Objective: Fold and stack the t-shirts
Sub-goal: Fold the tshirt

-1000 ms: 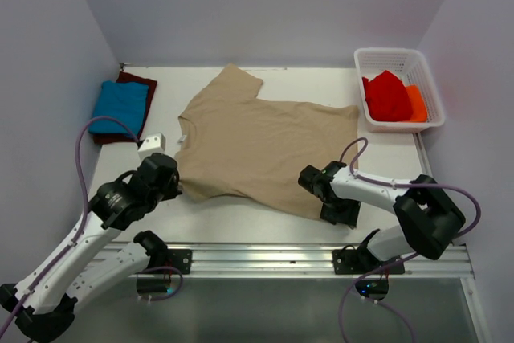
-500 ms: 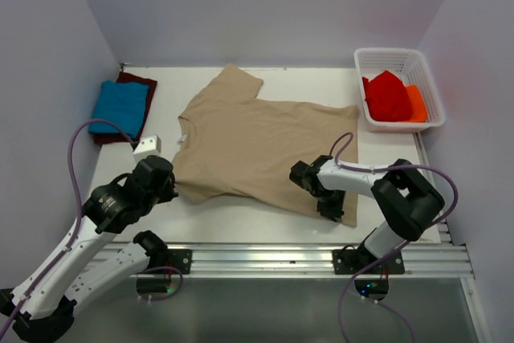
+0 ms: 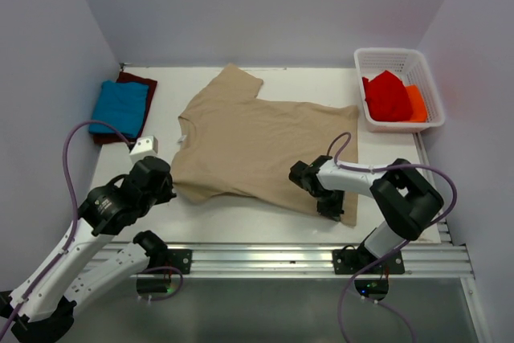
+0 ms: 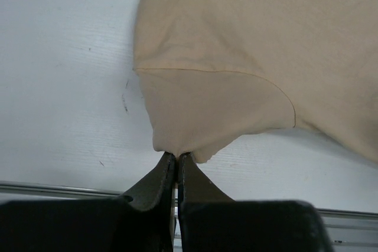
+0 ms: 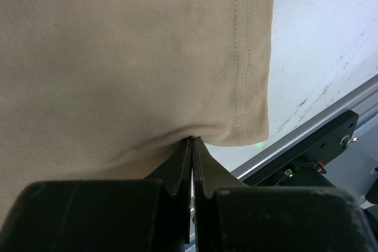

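Observation:
A tan t-shirt (image 3: 257, 142) lies spread flat mid-table, neck to the left, hem to the right. My left gripper (image 3: 169, 190) is shut on the edge of its near sleeve; in the left wrist view the gripper (image 4: 177, 155) pinches the sleeve tip of the tan t-shirt (image 4: 236, 57). My right gripper (image 3: 326, 203) is shut on the near edge beside the hem corner; the right wrist view shows the gripper (image 5: 193, 140) biting a fold of the tan t-shirt (image 5: 130, 57). A folded blue t-shirt (image 3: 119, 106) rests on a dark maroon t-shirt (image 3: 143, 81) at the far left.
A white basket (image 3: 389, 53) at the back right holds a red cloth (image 3: 387, 98) and an orange cloth (image 3: 416, 104). A metal rail (image 3: 265, 259) runs along the table's near edge. White walls close in the left, back and right.
My right gripper slid left along the near edge of the tan t-shirt and closed on it. The left arm drew back slightly with the sleeve still in its grip.

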